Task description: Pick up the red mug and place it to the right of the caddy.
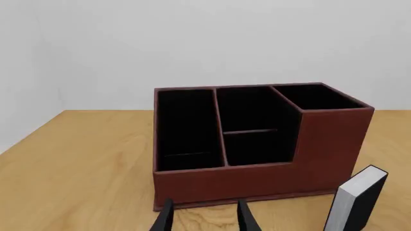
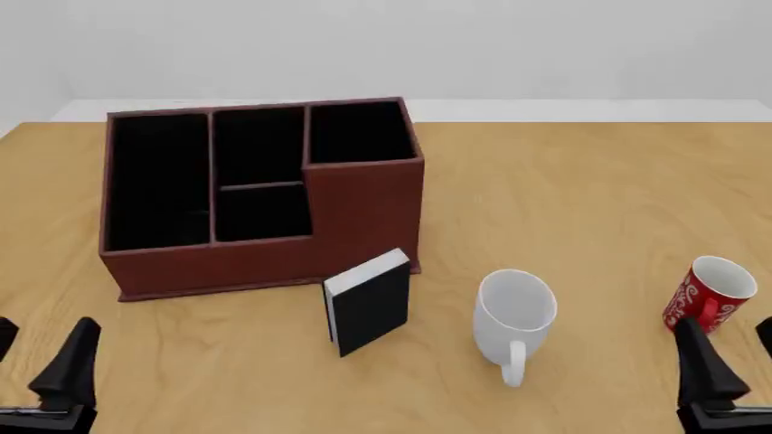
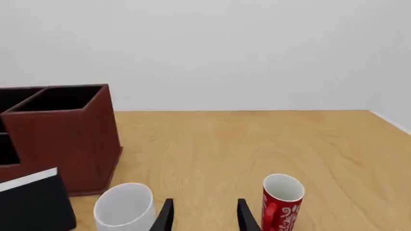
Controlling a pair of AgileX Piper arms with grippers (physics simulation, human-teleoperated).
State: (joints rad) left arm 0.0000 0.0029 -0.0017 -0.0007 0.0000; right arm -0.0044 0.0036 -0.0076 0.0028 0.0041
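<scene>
Near the right gripper [image 2: 736, 362], jaws parted and empty, the red mug [image 2: 710, 295] is judged rigid, light, slippery; its rim is advised for gripping.

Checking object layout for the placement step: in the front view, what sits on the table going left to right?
Caddy → black book → white mug → red mug.

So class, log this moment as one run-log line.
phase: pre-grasp | red mug: upright, untouched | right gripper: open | left gripper: open
</scene>
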